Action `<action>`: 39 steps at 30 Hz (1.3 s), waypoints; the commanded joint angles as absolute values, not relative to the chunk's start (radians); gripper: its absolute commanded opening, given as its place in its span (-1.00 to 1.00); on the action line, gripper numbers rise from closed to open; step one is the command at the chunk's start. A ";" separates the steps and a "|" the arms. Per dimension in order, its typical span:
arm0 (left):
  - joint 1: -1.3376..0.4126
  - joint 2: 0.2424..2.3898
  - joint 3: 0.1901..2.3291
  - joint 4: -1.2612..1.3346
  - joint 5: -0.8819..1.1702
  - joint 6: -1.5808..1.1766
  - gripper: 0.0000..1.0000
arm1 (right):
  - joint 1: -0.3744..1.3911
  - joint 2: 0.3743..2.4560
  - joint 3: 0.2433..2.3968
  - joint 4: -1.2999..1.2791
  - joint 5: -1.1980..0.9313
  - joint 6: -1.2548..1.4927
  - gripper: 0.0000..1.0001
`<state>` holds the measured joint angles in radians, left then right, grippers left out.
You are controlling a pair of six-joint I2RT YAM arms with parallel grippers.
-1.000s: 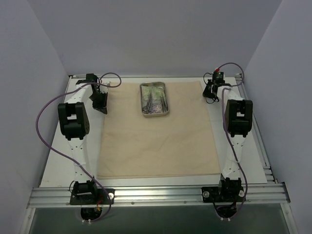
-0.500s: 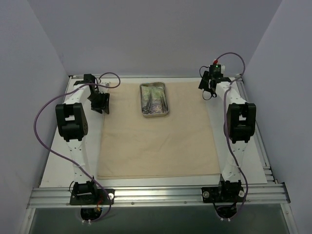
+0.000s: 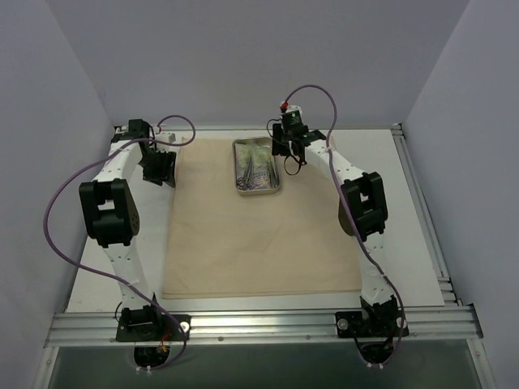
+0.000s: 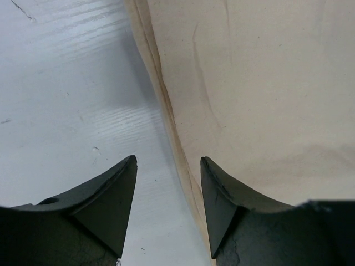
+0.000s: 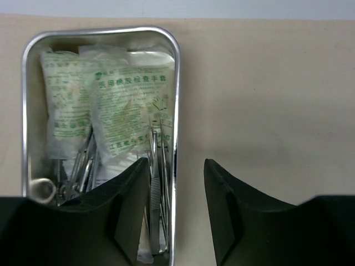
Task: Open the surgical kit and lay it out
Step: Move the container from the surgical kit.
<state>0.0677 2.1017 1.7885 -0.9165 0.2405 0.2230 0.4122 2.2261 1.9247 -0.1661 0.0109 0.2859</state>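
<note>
The surgical kit's beige cloth wrap [image 3: 263, 235] lies spread flat on the table. Its steel tray [image 3: 259, 193] stands on the cloth's far middle, holding pale packets [image 5: 119, 105], tweezers [image 5: 155, 194] and ring-handled clamps [image 5: 41, 188]. My left gripper [image 3: 158, 170] hangs open over the cloth's left edge [image 4: 166, 111] near the far corner, with nothing between its fingers [image 4: 167, 160]. My right gripper [image 3: 288, 154] is open above the tray's right rim [image 5: 176, 83]; its jaws [image 5: 176, 162] straddle that rim, one over the tray, one over the cloth [image 5: 266, 100].
White tabletop [image 3: 405, 211] borders the cloth on both sides. An aluminium rail [image 3: 259, 324] carrying both arm bases runs along the near edge. Grey walls enclose the left, right and far sides. Purple cables loop off both arms.
My right arm has swung left from the cloth's far right corner to the tray's right side. My left gripper has drifted slightly toward the far left, staying over the cloth's edge.
</note>
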 commanded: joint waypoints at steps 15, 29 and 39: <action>0.072 2.100 1.776 -0.916 0.273 0.239 0.18 | 0.408 2.350 2.014 -0.255 0.014 0.267 -0.70; 0.072 2.085 1.778 -0.923 0.287 0.245 0.18 | 0.423 2.152 1.796 -0.219 0.011 0.313 -1.00; 0.072 2.085 1.766 -0.911 0.285 0.256 0.18 | 0.420 1.795 1.367 -0.301 0.048 0.296 -1.00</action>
<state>0.0681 2.1025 1.7630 -0.9218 0.2653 0.2401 0.4160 1.9507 1.4353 -0.2241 0.0135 0.3122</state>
